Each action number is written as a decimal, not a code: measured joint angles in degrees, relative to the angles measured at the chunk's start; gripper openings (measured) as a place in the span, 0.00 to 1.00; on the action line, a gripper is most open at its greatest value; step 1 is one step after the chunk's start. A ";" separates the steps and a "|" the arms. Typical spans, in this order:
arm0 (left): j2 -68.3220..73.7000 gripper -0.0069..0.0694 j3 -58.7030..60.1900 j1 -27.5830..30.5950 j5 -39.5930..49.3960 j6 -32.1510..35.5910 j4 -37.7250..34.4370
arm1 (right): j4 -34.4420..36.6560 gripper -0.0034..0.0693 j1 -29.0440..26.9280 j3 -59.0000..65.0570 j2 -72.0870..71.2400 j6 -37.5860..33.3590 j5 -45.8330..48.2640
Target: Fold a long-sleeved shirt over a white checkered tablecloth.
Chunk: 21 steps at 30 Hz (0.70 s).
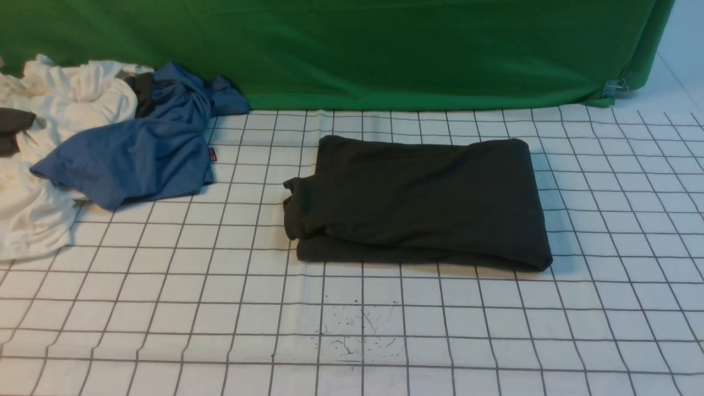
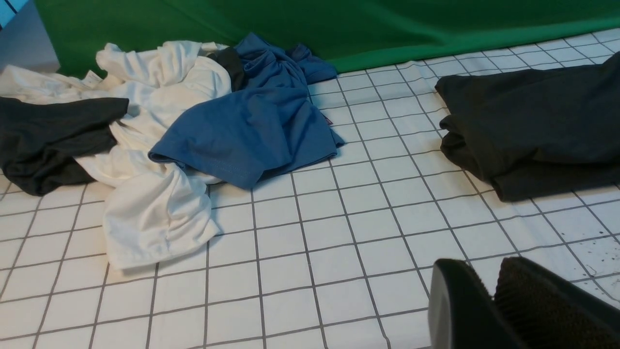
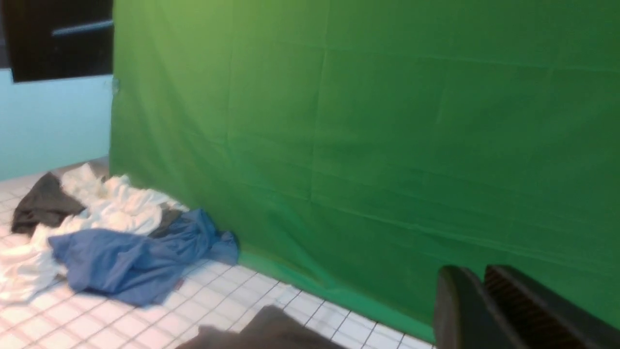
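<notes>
A: One folded shirt, that's the main thing — the long-sleeved shirt (image 1: pixel 418 201) lies as a dark charcoal rectangle on the tablecloth (image 1: pixel 165 308), roughly mid-width and nearer the far edge than the near one.

B: Layers?

A: Stacked, yes. A lower layer shows along its near edge, and a small flap sticks out at its left end. No print visible.

B: Grippers?

A: Neither shows in the front view. Left gripper (image 2: pixel 491 303) appears only in its own wrist view, two dark fingers nearly side by side, one with a ribbed pad, hanging above bare grid cloth and gripping nothing. Whether there's a real gap between them, I cannot tell. Right gripper (image 3: pixel 482 300) is the same story — fingers close together, nothing between them, seen against the green backdrop cloth (image 1: pixel 440 49), raised off the tablecloth. It's nearly closed.

B: Other stuff?

A: Clothes pile at the far left corner: blue garment (image 1: pixel 137 148) on top, reaching toward the shirt but well apart from it; white garments (image 1: pixel 33 214) under and beside it; a dark garment (image 2: pixel 48 135) at the pile's outer side. Small dark specks (image 1: pixel 357 330) on the cloth near the front edge, in front of the shirt. Metal clip (image 1: pixel 616 87) on the green cloth's lower right corner.
</notes>
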 joint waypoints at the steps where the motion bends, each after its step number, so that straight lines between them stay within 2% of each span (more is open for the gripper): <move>1: 0.00 0.18 0.00 0.00 0.00 0.00 0.00 | -1.14 0.09 -0.61 1.66 -0.90 1.39 -1.38; 6: 0.00 0.19 0.00 0.00 0.00 0.00 0.00 | -12.18 0.07 -5.44 13.80 -6.99 9.89 -4.71; 8: 0.00 0.19 0.00 0.00 0.00 0.00 0.00 | -14.46 0.07 -7.15 17.17 -8.59 12.19 -4.72; 13: 0.00 0.20 0.00 0.00 0.00 0.00 0.00 | -22.99 0.07 -16.08 30.06 -16.06 21.62 -4.61; 21: -0.04 0.21 0.00 0.00 -0.05 0.00 0.00 | -25.56 0.07 -23.75 41.08 -24.79 23.48 -4.49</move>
